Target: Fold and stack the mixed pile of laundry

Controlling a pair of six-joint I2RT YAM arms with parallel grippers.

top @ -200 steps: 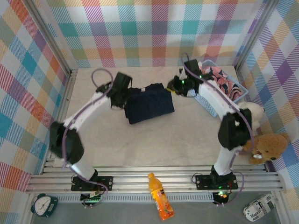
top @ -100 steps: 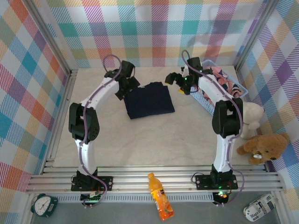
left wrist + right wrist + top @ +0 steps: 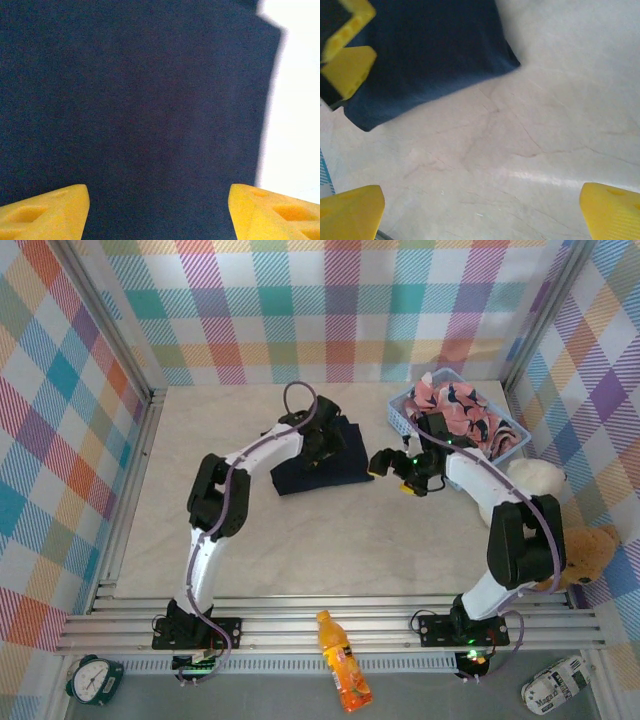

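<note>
The dark navy T-shirt lies folded flat on the table behind its middle. My left gripper [image 3: 328, 448] hovers right over it, open; in the left wrist view its yellow fingertips [image 3: 45, 212] stand wide apart above the navy cloth [image 3: 150, 100], holding nothing. My right gripper [image 3: 376, 464] is open just right of the T-shirt, over bare table [image 3: 520, 150], and the T-shirt's corner [image 3: 430, 55] shows at the upper left of the right wrist view. The pink printed garment [image 3: 455, 410] lies heaped in the light blue basket [image 3: 512, 438] at the back right.
A white plush [image 3: 528, 480] and a brown teddy bear [image 3: 580, 550] sit by the right wall. An orange bottle [image 3: 340, 660] and a clock [image 3: 95, 677] lie beyond the near rail. Plaid walls close in the table.
Both grippers have opened. The left one moved from the T-shirt's left edge to above it. The right one pulled back from the basket side towards the near right of the T-shirt.
</note>
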